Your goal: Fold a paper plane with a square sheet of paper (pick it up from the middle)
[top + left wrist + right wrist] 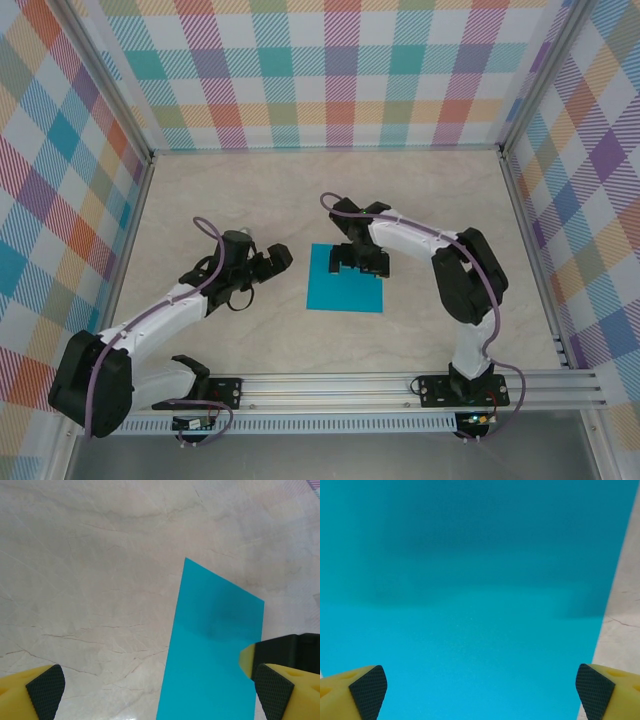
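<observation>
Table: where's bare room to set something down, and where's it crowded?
Widest bare table is the far strip under the back wall. Also free: between the right arm and the right wall, and between the sheet and the rail. Crowded in the middle: right fingers over the sheet, left fingers beside its left edge.

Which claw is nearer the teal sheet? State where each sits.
Right. The right claw hangs open directly over the square sheet of paper; the left claw sits beside its left edge.

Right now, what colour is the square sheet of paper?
The square sheet of paper is plain teal-blue, seen best in the right wrist view.
</observation>
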Action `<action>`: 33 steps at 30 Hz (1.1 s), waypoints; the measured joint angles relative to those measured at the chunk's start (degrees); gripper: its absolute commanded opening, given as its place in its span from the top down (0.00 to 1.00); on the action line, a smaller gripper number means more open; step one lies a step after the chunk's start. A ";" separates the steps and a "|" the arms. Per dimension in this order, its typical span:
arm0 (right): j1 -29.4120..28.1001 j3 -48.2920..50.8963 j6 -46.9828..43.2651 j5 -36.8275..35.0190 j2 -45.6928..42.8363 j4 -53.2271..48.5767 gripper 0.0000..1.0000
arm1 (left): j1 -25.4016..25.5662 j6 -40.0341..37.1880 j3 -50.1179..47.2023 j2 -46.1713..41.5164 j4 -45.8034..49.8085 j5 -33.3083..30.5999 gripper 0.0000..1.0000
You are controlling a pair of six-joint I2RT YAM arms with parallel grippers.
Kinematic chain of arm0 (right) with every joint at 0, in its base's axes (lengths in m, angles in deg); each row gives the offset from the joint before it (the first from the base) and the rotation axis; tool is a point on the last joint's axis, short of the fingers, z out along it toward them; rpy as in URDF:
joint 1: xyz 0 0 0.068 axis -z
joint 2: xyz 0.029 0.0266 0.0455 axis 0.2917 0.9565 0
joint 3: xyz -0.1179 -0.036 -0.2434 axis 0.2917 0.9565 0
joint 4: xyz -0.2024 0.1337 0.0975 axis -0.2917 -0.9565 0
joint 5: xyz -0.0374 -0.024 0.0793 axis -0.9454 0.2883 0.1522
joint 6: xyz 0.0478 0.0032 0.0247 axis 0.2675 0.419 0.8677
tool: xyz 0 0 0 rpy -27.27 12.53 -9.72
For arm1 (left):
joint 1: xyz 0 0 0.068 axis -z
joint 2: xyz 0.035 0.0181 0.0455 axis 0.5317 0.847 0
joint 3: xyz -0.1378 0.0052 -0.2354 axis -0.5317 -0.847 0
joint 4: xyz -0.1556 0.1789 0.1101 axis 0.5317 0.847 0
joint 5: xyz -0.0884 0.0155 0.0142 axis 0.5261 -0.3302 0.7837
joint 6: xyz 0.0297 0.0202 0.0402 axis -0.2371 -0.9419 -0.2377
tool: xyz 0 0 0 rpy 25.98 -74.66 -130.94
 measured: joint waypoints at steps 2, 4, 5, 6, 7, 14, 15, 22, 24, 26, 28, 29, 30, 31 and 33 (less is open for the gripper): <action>-0.24 -1.38 0.33 -0.02 2.05 -0.55 0.00 | -0.07 -0.37 0.39 0.04 0.13 0.42 0.00; -0.44 -3.02 0.42 0.24 3.74 -0.92 0.00 | -0.22 -0.79 0.61 0.04 0.13 0.68 0.00; -0.50 -3.93 0.48 0.44 4.50 -1.03 0.00 | -0.33 -1.01 0.61 0.04 0.15 0.85 0.00; -0.52 -4.61 0.50 0.59 5.09 -1.03 0.00 | -0.39 -1.16 0.61 0.04 0.20 0.87 0.00; -0.55 -5.29 0.48 0.83 5.66 -0.98 0.00 | -0.48 -1.27 0.61 0.04 0.22 0.92 0.00; -0.66 -7.58 0.50 1.03 9.01 -1.81 0.00 | -0.98 -1.62 0.61 0.02 0.26 1.03 0.00; -0.66 -7.58 0.50 1.05 9.46 -1.95 0.00 | -1.07 -1.62 0.61 -0.04 0.31 1.03 0.00; -0.72 -6.99 0.39 0.87 9.92 -1.57 0.00 | -1.14 -1.62 0.61 -1.86 0.66 1.01 0.00; -0.76 -6.73 0.42 0.83 9.88 -1.31 0.00 | -1.14 -1.60 0.61 -2.43 0.63 0.98 0.00; -0.76 -6.40 0.42 0.81 9.70 -0.96 0.01 | -1.18 -1.62 0.61 -2.73 0.63 0.96 0.00; -0.76 -6.38 0.44 0.72 9.66 -0.94 0.03 | -1.22 -1.60 0.61 -2.73 0.63 0.87 0.00; -0.81 -6.38 0.44 0.63 9.66 -0.96 0.04 | -1.22 -1.60 0.61 -2.73 0.66 0.87 0.00; -0.83 -6.38 0.39 0.55 9.62 -0.98 0.05 | -1.22 -1.60 0.61 -2.73 0.63 0.87 0.00; -0.85 -6.38 0.33 0.42 9.60 -1.09 0.05 | -1.22 -1.60 0.61 -2.73 0.63 0.87 0.00; -0.85 -6.45 0.26 0.39 9.62 -1.18 0.05 | -1.22 -1.60 0.61 -2.73 0.63 0.87 0.00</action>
